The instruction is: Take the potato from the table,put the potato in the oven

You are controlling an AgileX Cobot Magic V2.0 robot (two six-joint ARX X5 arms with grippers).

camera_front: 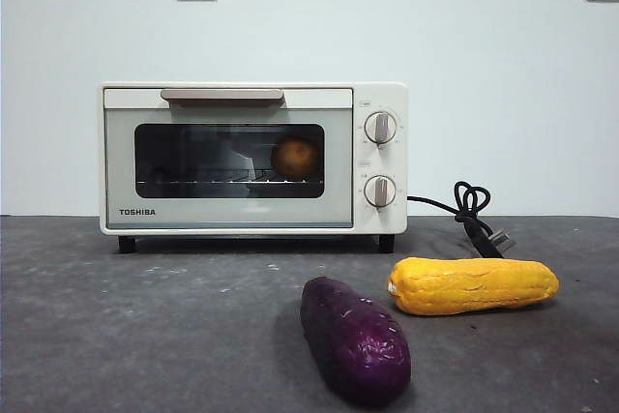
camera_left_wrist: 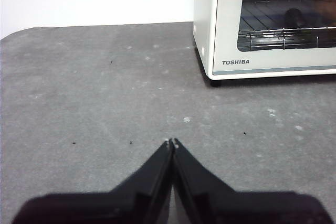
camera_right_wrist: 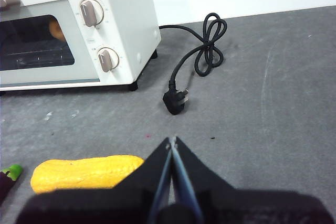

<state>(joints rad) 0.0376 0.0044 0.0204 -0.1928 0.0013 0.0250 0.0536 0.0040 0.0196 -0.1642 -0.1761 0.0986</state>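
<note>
One potato (camera_front: 295, 157), one oven (camera_front: 253, 158), one corn cob (camera_front: 472, 285)

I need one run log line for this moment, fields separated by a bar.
potato: inside oven, door closed | left gripper: shut, empty, above table | right gripper: shut, empty, near corn

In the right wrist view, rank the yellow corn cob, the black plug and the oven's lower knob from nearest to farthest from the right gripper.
1. Long yellow corn cob, on the table just beside the closed fingers.
2. Black plug, ahead on the grey table.
3. Cream oven's lower round knob, farthest back.
</note>
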